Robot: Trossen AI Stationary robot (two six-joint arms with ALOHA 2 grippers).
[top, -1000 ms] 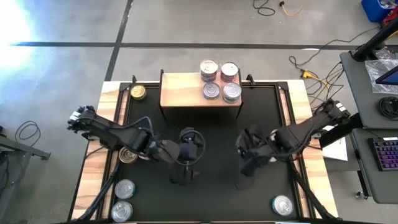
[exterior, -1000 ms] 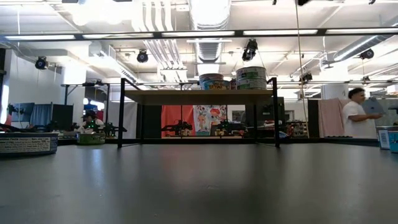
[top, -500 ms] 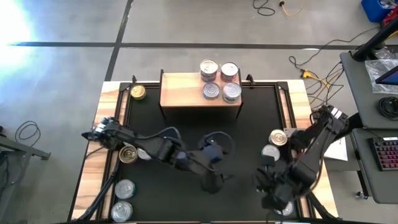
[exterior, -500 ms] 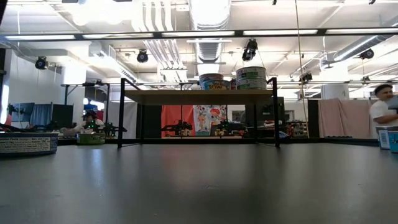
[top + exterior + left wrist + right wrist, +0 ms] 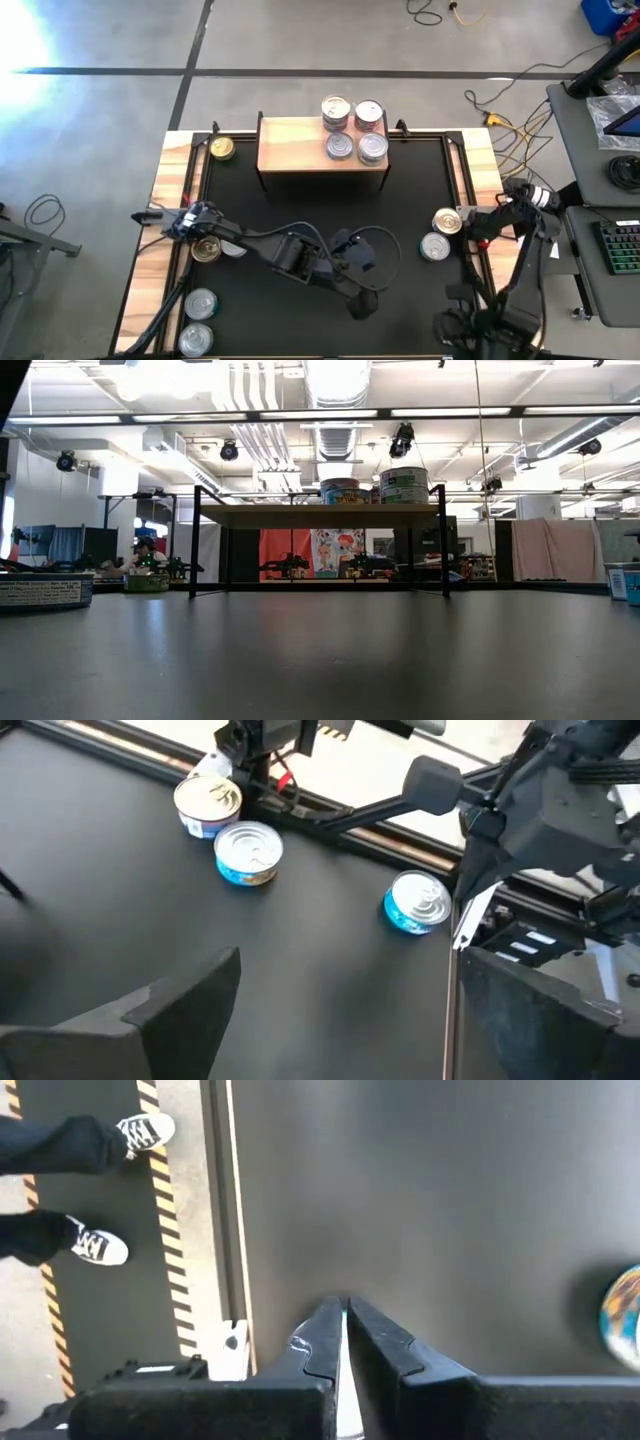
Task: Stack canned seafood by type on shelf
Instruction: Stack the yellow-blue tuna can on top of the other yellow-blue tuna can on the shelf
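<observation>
While my left arm has swung from the middle of the mat toward its right half within the last second, my left tool (image 5: 362,300) now hangs low over bare black mat (image 5: 400,200), its fingers (image 5: 185,995) spread wide with nothing between them. From its wrist view I look across at three tins near the right edge: a gold-lidded tin (image 5: 207,804), a silver tin with a blue label (image 5: 248,851) just beside it, and another blue-labelled tin (image 5: 418,902) a little apart. I judge this reach is aimed at one of them.

My right arm has pulled back from the centre toward the near right corner of the counter (image 5: 172,190); my right tool (image 5: 343,1342) points down over the mat with its fingers pressed together and empty.

The shelf (image 5: 300,145) stands at the far side of the mat with four tins (image 5: 354,130) grouped on its right end; the low view shows at least one stacked pile there. Its left half is bare wood. Loose tins remain: a gold one (image 5: 222,148) left of the shelf, two (image 5: 206,248) by my left arm's base, two silver ones (image 5: 198,322) at the near left corner, and the three (image 5: 440,232) on the right. So most of the sorting is not yet done, and the next pick looks to come from the right side.
</observation>
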